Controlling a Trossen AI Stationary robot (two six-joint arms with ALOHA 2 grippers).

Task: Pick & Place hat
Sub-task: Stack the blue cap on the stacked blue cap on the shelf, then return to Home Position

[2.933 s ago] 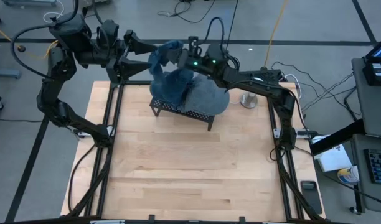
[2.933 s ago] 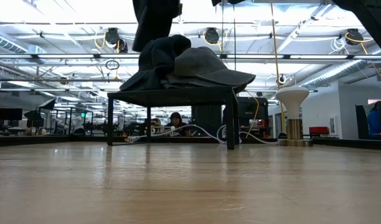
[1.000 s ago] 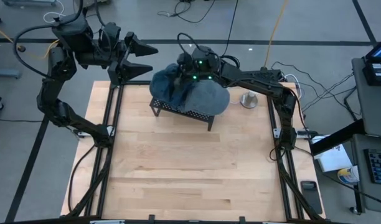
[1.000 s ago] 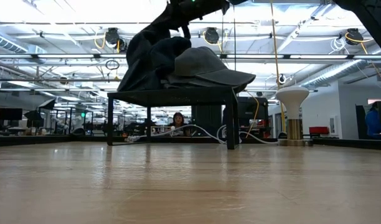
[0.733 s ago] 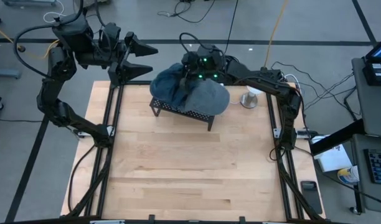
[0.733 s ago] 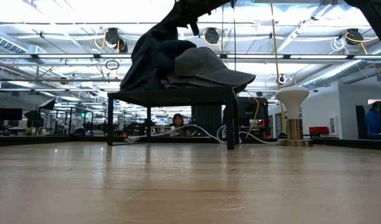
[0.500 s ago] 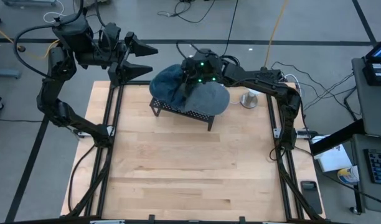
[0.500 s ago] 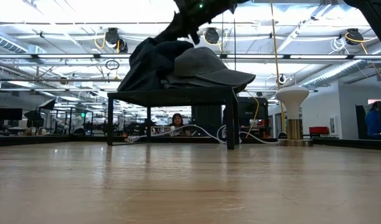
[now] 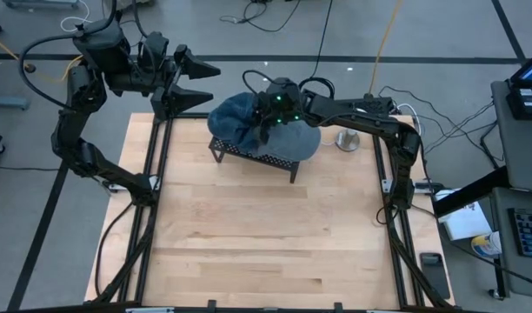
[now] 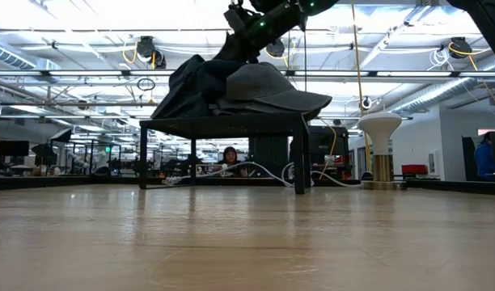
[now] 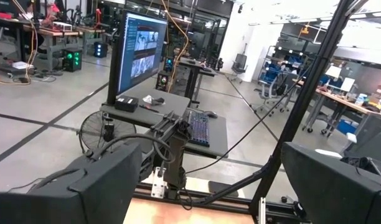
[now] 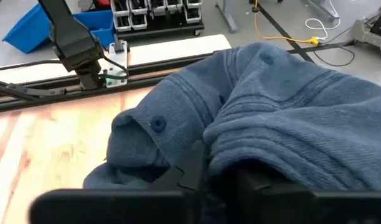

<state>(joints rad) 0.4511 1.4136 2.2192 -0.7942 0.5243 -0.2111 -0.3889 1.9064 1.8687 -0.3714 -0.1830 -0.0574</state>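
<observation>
We see the blue hat (image 9: pixel 236 120) heaped on the black rack (image 9: pixel 253 153) at upper centre of the high view, against a second grey cap (image 9: pixel 294 137). Our right gripper (image 9: pixel 268 124) sits on it, fingers pinching corduroy folds; the left gripper (image 9: pixel 199 80) waits wide open at upper left. If we lift now, the loose fabric could slip out or drag the cap off the rack.

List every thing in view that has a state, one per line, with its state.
Blue hat: crumpled, on the stand's left part, lapping the grey hat.
Grey hat: right way up on the stand, beside the blue one.
Black stand: upright at the table's far edge, carrying both hats.
Right gripper: down on the hats, between them.
Left gripper: fingers open, raised off the table's far left corner.
</observation>
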